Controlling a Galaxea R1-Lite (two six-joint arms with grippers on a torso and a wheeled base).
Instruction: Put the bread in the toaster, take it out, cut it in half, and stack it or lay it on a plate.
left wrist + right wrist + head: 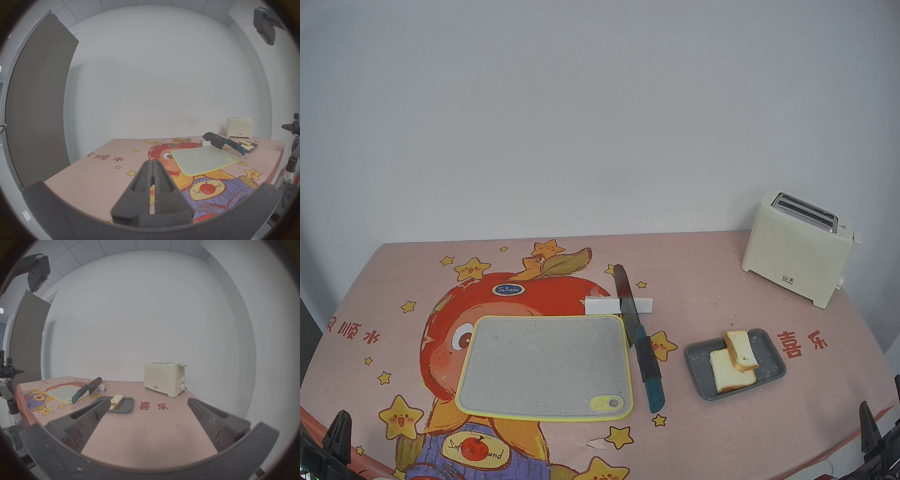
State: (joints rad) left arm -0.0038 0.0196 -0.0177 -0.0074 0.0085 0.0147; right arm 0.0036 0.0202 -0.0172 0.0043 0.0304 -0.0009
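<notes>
On the grey plate point(697, 364): two bread halves point(741, 350), overlapping | left tool point(152, 163) pressed together | right tool point(147, 404) spread apart

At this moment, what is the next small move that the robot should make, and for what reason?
Probably no further reach, only rest. The two bread halves already lie stacked on the plate. The knife lies beside the cutting board, its blade across the white holder. The left gripper, shut, and the right gripper, open, hold nothing.
</notes>
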